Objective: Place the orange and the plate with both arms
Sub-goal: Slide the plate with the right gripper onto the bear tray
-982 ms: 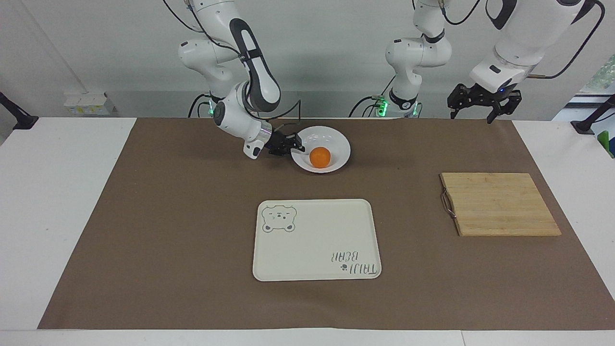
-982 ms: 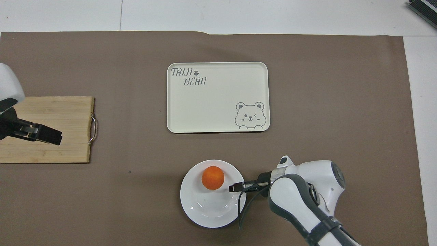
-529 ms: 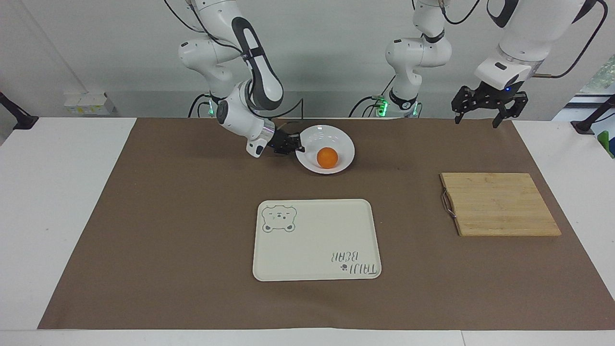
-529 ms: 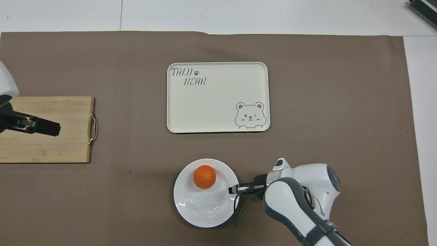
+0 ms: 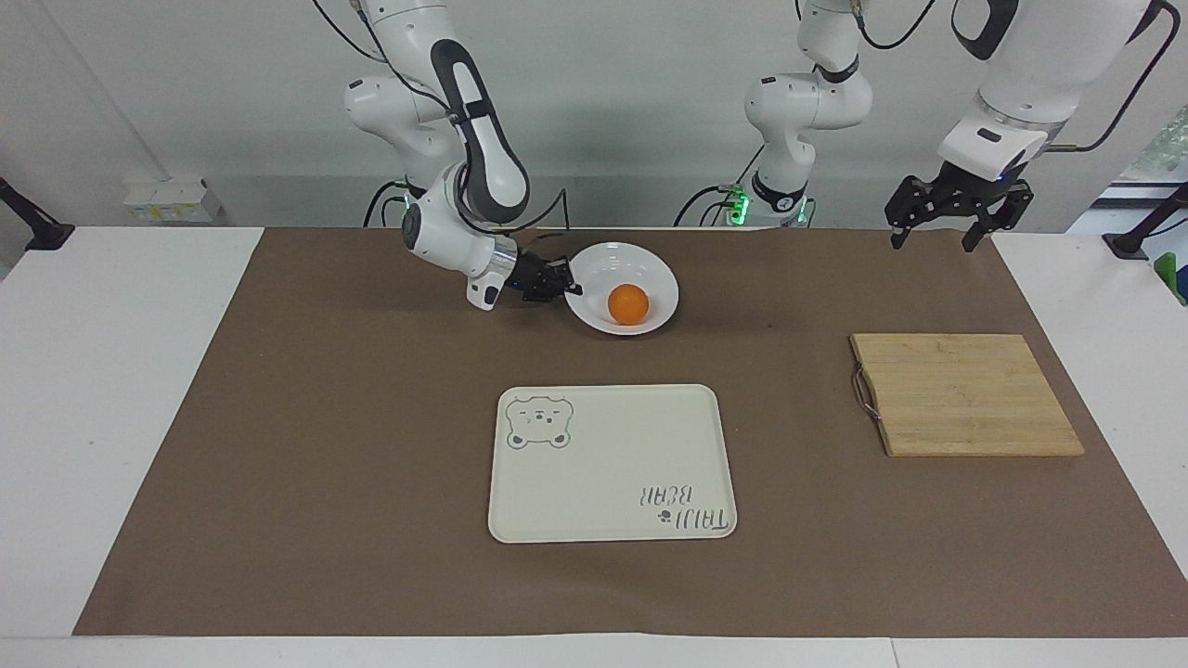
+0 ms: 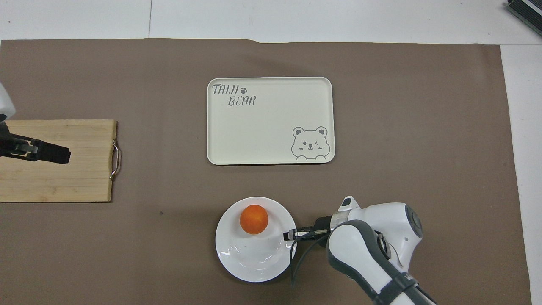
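Note:
The white plate point(image 5: 640, 269) sits on the brown mat near the robots, with the orange point(image 5: 628, 303) resting in it. My right gripper point(image 5: 568, 288) is shut on the plate's rim at the side toward the right arm's end of the table. In the overhead view the right gripper point(image 6: 290, 234) meets the rim of the plate point(image 6: 250, 258), and the orange point(image 6: 253, 219) lies in the part of the plate farther from the robots. My left gripper point(image 5: 936, 239) hangs open and empty, high in the air. In the overhead view the left gripper point(image 6: 59, 153) is over the wooden board.
A cream rectangular tray point(image 5: 613, 464) with a bear drawing lies mid-table, farther from the robots than the plate; it also shows in the overhead view point(image 6: 271, 123). A wooden cutting board point(image 5: 965, 394) with a metal handle lies toward the left arm's end of the table.
The plate with the orange has shifted a little toward the left arm's end, and my right gripper has closed on its rim. My left gripper has drifted a little at the same height.

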Robot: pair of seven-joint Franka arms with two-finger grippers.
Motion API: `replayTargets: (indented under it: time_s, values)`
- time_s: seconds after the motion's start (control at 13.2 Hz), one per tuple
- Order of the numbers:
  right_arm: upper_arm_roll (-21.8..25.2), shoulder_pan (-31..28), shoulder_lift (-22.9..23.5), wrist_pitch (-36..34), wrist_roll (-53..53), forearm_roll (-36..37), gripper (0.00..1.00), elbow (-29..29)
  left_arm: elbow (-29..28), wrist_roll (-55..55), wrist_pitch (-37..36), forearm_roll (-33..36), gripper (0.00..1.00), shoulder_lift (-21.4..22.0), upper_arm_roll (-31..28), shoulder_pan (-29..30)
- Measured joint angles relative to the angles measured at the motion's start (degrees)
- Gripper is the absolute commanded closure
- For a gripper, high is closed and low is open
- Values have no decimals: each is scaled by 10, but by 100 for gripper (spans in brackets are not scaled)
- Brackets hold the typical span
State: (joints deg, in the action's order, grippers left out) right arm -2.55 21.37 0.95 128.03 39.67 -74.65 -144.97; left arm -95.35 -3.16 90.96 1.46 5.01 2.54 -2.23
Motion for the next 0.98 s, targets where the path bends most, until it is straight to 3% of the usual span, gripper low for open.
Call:
replayTargets:
  time_s: [0.45,0.68,0.98]
  values:
    - [0,-38,3,-31,15,-42,100,19,1,1,1,0,0,0,0,0]
    - [2,-80,24,-46,6,-44,100,62,13,2,3,-2,0,0,0,0]
    - [2,-90,75,-35,-63,-45,100,144,17,3,5,-2,0,0,0,0]
